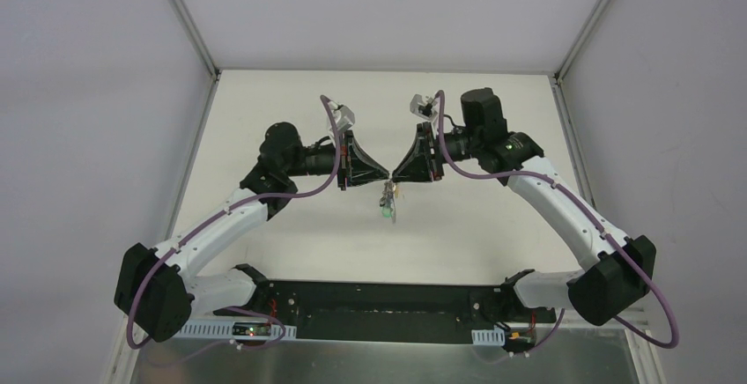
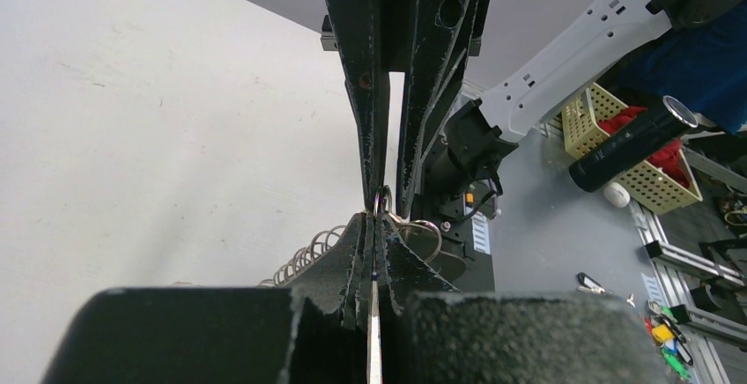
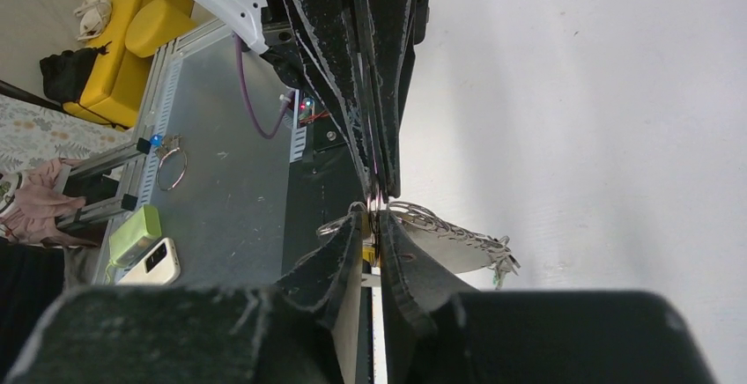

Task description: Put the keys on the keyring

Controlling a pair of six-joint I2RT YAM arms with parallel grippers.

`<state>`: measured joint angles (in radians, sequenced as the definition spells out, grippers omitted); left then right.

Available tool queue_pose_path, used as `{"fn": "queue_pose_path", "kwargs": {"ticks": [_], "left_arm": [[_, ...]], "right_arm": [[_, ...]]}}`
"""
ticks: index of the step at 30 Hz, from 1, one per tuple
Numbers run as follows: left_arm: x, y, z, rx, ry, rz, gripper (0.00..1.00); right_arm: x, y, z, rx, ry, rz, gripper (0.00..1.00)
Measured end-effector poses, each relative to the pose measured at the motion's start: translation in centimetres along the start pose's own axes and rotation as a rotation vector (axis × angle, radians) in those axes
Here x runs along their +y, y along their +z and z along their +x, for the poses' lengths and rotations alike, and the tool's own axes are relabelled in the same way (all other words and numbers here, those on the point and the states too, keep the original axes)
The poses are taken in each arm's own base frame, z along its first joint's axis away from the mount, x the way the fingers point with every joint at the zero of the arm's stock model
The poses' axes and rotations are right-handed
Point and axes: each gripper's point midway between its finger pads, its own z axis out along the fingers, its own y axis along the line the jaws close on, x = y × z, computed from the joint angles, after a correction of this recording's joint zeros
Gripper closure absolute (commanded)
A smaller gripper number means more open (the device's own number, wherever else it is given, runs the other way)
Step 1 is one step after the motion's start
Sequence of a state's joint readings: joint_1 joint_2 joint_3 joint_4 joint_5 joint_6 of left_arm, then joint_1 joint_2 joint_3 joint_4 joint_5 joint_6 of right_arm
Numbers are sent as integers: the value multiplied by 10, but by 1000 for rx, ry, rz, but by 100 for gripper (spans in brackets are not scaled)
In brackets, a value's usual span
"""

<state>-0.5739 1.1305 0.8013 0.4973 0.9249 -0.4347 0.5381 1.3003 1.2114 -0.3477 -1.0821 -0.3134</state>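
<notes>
Toward the left of the overhead frame, the left arm (image 1: 220, 225) reaches up and inward over the pale tabletop (image 1: 264, 102), and the left fingers (image 1: 363, 162) taper to a point at the middle of the picture. They are pressed flat together. The left wrist view shows no gap at their tips, and a small wire ring (image 2: 382, 197) stands right at that point, touching them; whether it is clamped there I cannot tell. Just below the meeting point, at centre frame, the keyring (image 1: 388, 195) shows as a thin pale loop with the keys (image 1: 386, 213) bunched under it, a green head lowest. From above they are too small to tell further apart, or to say whether they hang clear of the tabletop. In the right wrist view thin wire loops spread to the right of the fingertips, and a yellow key head (image 3: 369, 252) sits in the narrow slot between the near pair. Right of centre, the right fingers (image 1: 416, 162) come in tip to tip against the left pair, drawn nearly together with a slim gap. Whether they pinch the yellow piece or the ring cannot be made out. Behind them the right arm (image 1: 573, 217) slopes down to the lower right corner.
</notes>
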Motion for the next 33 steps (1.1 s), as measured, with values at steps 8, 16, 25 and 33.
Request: {"fn": "queue_pose_path", "kwargs": {"ticks": [8,16,25,33], "left_arm": [[2,1,0,-2,-23,-8,100],[7,1,6,6,-10,-19,82],[13,-6,14,99,101,-59,65],[15,-10,25,147,138,-51,70]], "right_arm": [[-2,1,1,-4,8,3,100],[-5,1,6,23,-16,34,100],[0,11,16,168,-124,106,100],[-5,18,25,243,-131,112,100]]}}
